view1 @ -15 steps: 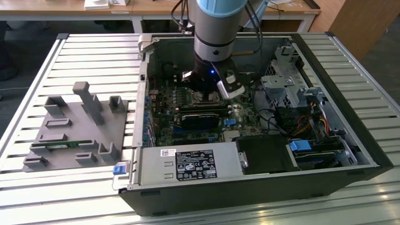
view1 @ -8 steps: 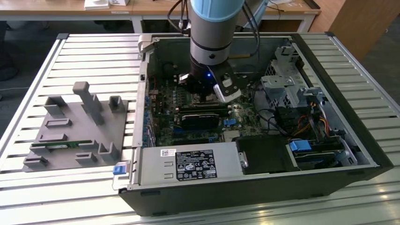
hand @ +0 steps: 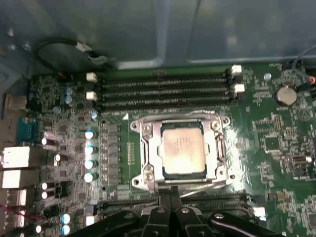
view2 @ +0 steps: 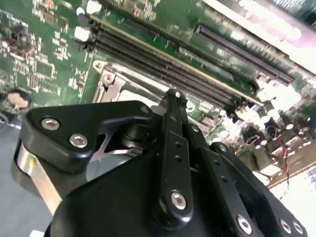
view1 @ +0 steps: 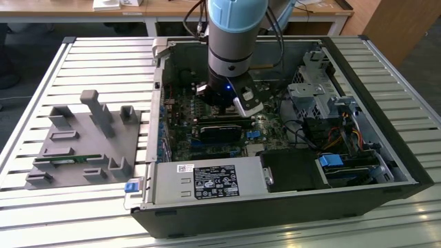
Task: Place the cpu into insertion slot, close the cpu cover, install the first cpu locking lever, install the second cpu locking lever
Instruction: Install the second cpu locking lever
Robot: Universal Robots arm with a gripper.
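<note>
The cpu (hand: 183,148) sits in its socket, the cpu cover (hand: 148,148) closed around it. The jaws (hand: 170,200), pressed together, hover at its six o'clock edge.

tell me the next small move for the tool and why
Probably ease the tool down onto a locking lever beside the socket: the cpu sits in its slot with the cpu cover closed flat around it, and the tool hovers at the socket's edge.
</note>
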